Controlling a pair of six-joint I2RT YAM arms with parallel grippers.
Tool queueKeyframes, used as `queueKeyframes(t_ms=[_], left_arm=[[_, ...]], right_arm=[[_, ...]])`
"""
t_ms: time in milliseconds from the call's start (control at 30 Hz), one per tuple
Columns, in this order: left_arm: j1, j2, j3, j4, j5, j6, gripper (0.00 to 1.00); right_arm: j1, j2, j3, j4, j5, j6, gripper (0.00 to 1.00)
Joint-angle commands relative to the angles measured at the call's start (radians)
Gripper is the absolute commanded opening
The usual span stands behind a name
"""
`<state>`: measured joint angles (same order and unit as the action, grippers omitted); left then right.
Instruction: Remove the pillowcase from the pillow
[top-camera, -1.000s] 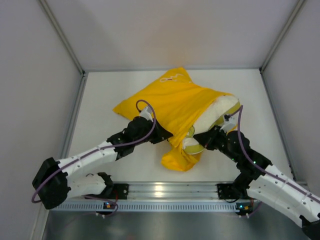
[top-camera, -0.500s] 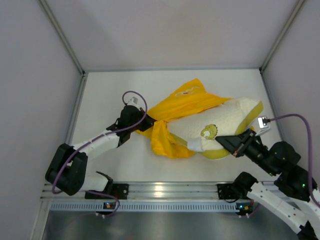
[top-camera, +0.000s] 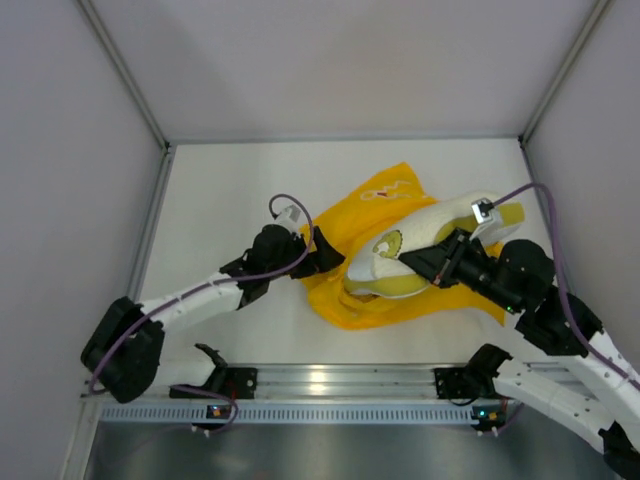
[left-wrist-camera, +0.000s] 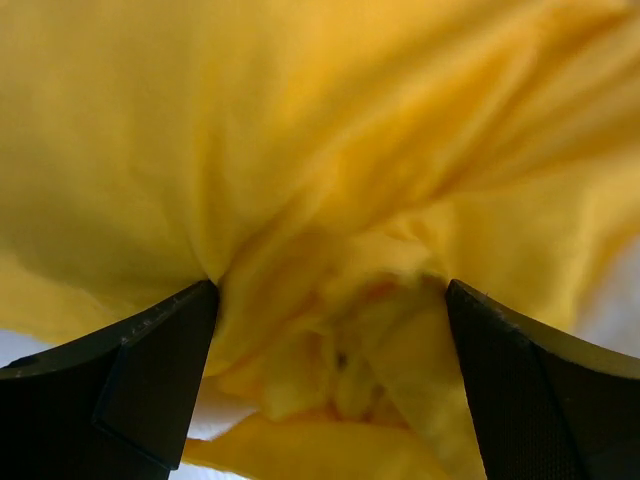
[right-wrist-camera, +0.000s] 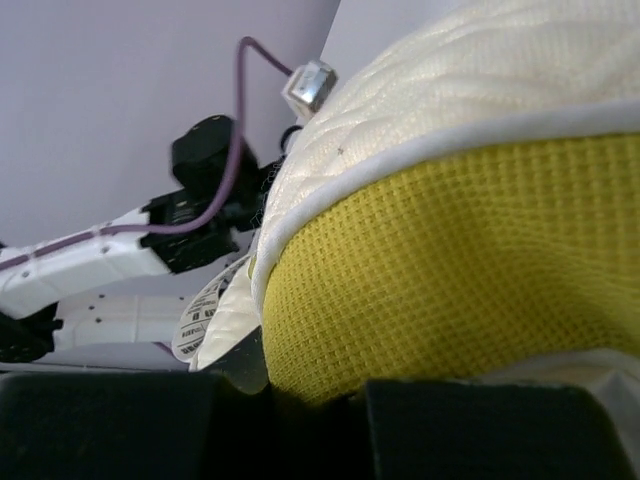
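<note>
While the pillowcase (top-camera: 352, 222) lies crumpled on the worktop (top-camera: 220, 200) near its middle, the top view shows the pillow (top-camera: 440, 222) held up above it by the right fingers, bare and cream on its upper face, with a small yellow emblem (top-camera: 388, 242) near its left end. Yellow cloth shows behind the pillow and under its near side; whether any part of the pillow sits inside the pillowcase I cannot tell. The left fingers (top-camera: 324, 250) meet the cloth's left edge. The right fingers (top-camera: 422, 262) are at the pillow's near edge, a little right of the emblem.

In the left wrist view, the pillowcase (left-wrist-camera: 320, 150) fills almost everything. A bunch of it is gathered between the left fingers (left-wrist-camera: 150, 370), folds running in toward both tips, but they are open, not clamped on the cloth.

In the right wrist view, the pillow (right-wrist-camera: 450, 260) looms close: quilted cream top, white piping, yellow mesh side. That mesh edge dips between the right fingers (right-wrist-camera: 120, 430), which pinch it. A white tag (right-wrist-camera: 203, 312) hangs at the pillow's far corner. Beyond it the left arm (right-wrist-camera: 100, 262) is seen, with its purple cable (right-wrist-camera: 240, 110).
</note>
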<state>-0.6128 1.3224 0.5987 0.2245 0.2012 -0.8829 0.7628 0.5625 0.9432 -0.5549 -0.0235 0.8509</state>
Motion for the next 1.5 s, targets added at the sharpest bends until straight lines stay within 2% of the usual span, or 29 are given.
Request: queueKeyframes(t_ms=[0, 33, 100, 200, 233, 333, 400, 467, 567, 633, 700, 767, 800, 900, 1033, 1133, 1167, 1233, 1267, 1400, 1467], left_arm=[[-0.112, -0.229, 0.131, -0.245, -0.284, 0.134, 0.99], [-0.154, -0.276, 0.148, -0.366, -0.352, 0.153, 0.99], [-0.169, -0.409, 0.193, -0.442, -0.433, 0.192, 0.99], [-0.171, -0.507, 0.216, -0.473, -0.347, 0.226, 0.99], [-0.173, -0.514, 0.219, -0.470, -0.245, 0.228, 0.99], [-0.200, -0.519, 0.220, -0.459, -0.129, 0.245, 0.99], [-0.215, -0.519, 0.202, -0.462, -0.157, 0.246, 0.99], [-0.216, -0.517, 0.185, -0.473, -0.270, 0.181, 0.99], [-0.214, -0.474, 0.203, -0.499, -0.347, 0.133, 0.99], [-0.214, -0.441, 0.263, -0.499, -0.321, 0.140, 0.99], [-0.222, -0.379, 0.306, -0.481, -0.168, 0.185, 0.99], [-0.258, -0.348, 0.352, -0.462, -0.112, 0.257, 0.99], [-0.322, -0.354, 0.357, -0.462, -0.146, 0.286, 0.99], [-0.419, -0.439, 0.313, -0.453, -0.254, 0.361, 0.99], [-0.429, -0.557, 0.207, -0.418, -0.256, 0.343, 0.99], [-0.429, -0.578, 0.184, -0.424, -0.330, 0.140, 0.99], [-0.429, -0.569, 0.182, -0.418, -0.319, -0.021, 0.99], [-0.429, -0.549, 0.158, -0.412, -0.313, -0.208, 0.99], [-0.430, -0.525, 0.145, -0.404, -0.300, -0.375, 0.99], [-0.430, -0.476, 0.035, -0.150, -0.218, -0.606, 0.99], [-0.430, -0.470, -0.019, -0.113, -0.235, -0.716, 0.99]], right_arm=[[-0.003, 0.040, -0.024, 0.185, -0.007, -0.056, 0.00], [-0.003, 0.036, -0.032, 0.182, 0.019, -0.062, 0.00], [-0.003, 0.025, -0.058, 0.168, 0.043, -0.062, 0.00], [-0.003, 0.031, -0.098, 0.176, 0.028, -0.047, 0.00], [-0.003, 0.031, -0.110, 0.182, 0.028, -0.043, 0.00], [-0.005, 0.036, -0.161, 0.214, 0.030, -0.006, 0.00], [-0.006, 0.059, -0.176, 0.239, 0.001, 0.011, 0.00], [-0.008, 0.069, -0.170, 0.236, 0.007, 0.005, 0.00], [-0.019, 0.045, -0.141, 0.167, 0.052, -0.015, 0.00], [-0.023, 0.046, -0.142, 0.124, 0.030, -0.013, 0.00], [-0.026, 0.056, -0.164, 0.122, 0.002, 0.002, 0.00], [-0.031, 0.062, -0.178, 0.124, 0.005, 0.027, 0.00], [-0.033, 0.066, -0.173, 0.122, 0.011, 0.030, 0.00], [-0.057, 0.097, -0.158, 0.121, 0.019, 0.062, 0.00], [-0.117, 0.190, -0.130, 0.138, -0.028, 0.086, 0.00], [-0.118, 0.232, -0.159, 0.278, -0.053, 0.103, 0.00], [-0.117, 0.231, -0.190, 0.329, -0.053, 0.102, 0.00], [-0.117, 0.234, -0.216, 0.460, -0.049, 0.080, 0.00], [-0.117, 0.235, -0.240, 0.502, -0.049, 0.077, 0.00], [-0.114, 0.263, -0.310, 0.705, -0.069, 0.088, 0.00], [-0.097, 0.278, -0.340, 0.766, -0.061, 0.102, 0.00]])
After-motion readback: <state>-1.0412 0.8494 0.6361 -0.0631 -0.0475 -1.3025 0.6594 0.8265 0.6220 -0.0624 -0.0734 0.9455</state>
